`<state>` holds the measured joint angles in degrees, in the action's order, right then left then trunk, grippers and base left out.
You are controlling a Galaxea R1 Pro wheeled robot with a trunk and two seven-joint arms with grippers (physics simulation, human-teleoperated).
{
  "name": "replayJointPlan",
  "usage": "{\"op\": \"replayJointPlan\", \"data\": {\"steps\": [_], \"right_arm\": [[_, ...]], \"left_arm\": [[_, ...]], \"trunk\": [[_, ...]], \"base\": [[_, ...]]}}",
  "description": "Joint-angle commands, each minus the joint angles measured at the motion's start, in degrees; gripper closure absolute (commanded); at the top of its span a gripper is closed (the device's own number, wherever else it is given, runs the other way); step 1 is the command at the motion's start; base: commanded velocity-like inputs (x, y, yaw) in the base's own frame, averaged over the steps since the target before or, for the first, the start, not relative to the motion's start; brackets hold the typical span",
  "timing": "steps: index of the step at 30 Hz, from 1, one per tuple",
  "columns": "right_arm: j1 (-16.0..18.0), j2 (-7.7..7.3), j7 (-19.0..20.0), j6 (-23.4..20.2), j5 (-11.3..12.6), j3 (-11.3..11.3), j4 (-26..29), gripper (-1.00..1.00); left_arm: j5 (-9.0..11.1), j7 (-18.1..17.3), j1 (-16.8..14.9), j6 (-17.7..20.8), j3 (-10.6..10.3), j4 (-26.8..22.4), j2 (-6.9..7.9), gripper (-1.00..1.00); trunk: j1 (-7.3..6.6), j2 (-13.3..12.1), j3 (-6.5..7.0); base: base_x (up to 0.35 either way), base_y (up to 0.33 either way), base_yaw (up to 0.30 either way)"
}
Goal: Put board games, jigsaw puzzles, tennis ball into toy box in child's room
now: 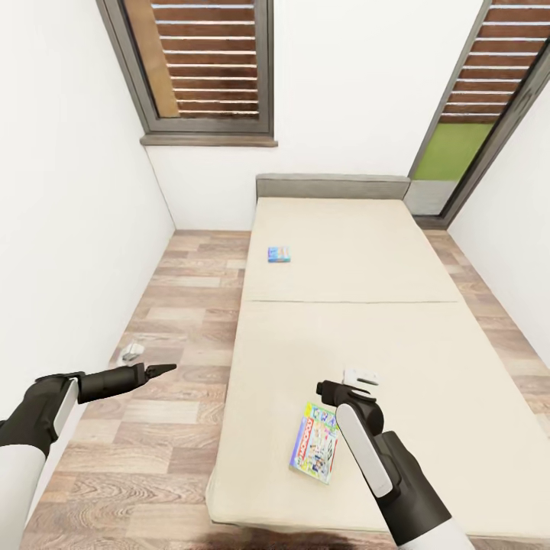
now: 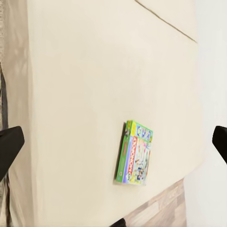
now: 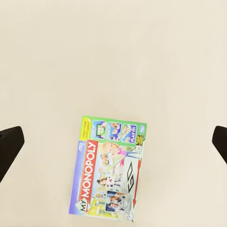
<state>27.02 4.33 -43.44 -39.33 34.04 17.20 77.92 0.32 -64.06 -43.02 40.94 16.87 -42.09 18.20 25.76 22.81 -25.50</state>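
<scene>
A small white-walled room with a wood-plank floor [image 1: 183, 321] and two slatted windows [image 1: 210, 57] holds a long beige bed [image 1: 367, 305] running away from the robot.

At the left, the left gripper [image 1: 160, 370] hangs over the floor beside the bed, pointing toward it; in its wrist view its dark fingertips [image 2: 9, 144] sit at opposite edges of the picture, wide apart, with nothing between them. A small pale object [image 1: 132, 351] lies on the floor by the wall, too small to tell what it is.

Further right, a small blue game [image 1: 279, 254] lies flat on the far half of the bed, near its left edge. On the near half, a Monopoly box [image 1: 315, 441] lies flat close to the bed's left edge and near corner. The right gripper [image 1: 359, 378] hovers just above and right of that box, apart from it; in its wrist view its fingertips [image 3: 10, 144] are spread wide and empty, the box [image 3: 111, 168] below them.
</scene>
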Motion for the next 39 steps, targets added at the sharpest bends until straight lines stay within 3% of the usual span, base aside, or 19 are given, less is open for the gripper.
{"op": "replayJointPlan", "data": {"steps": [1, 17, 29, 39], "right_arm": [[0.2, 0.02, -0.6, -0.1, 0.5, 0.1, 0.0, -1.00], [1.5, -0.10, -0.4, 2.5, 0.4, -0.4, -2.3, -1.00], [5.2, -0.03, 4.1, 8.5, -0.3, -0.3, -12.0, -1.00], [7.4, -0.01, 5.9, 9.5, -0.4, -0.3, -14.8, -1.00]], "left_arm": [[0.0, -0.2, 0.0, 0.5, 0.1, 0.0, 0.06, -1.00], [-0.1, 0.0, 0.0, 0.5, 0.0, 0.0, -0.02, -1.00], [-0.1, 0.0, 0.0, 0.5, 0.1, 0.0, -0.02, -1.00], [-0.1, 0.0, 0.0, 0.5, 0.1, 0.0, 0.01, -1.00]], "trunk": [[0.03, 0.1, -0.19], [0.03, 0.1, -1.69], [0.03, 0.1, -2.82], [0.03, 0.1, -3.76]], "base": [[0.000, 0.000, 0.000], [0.000, 0.000, 0.000], [0.000, 0.000, 0.000], [0.000, 0.000, 0.000]]}}
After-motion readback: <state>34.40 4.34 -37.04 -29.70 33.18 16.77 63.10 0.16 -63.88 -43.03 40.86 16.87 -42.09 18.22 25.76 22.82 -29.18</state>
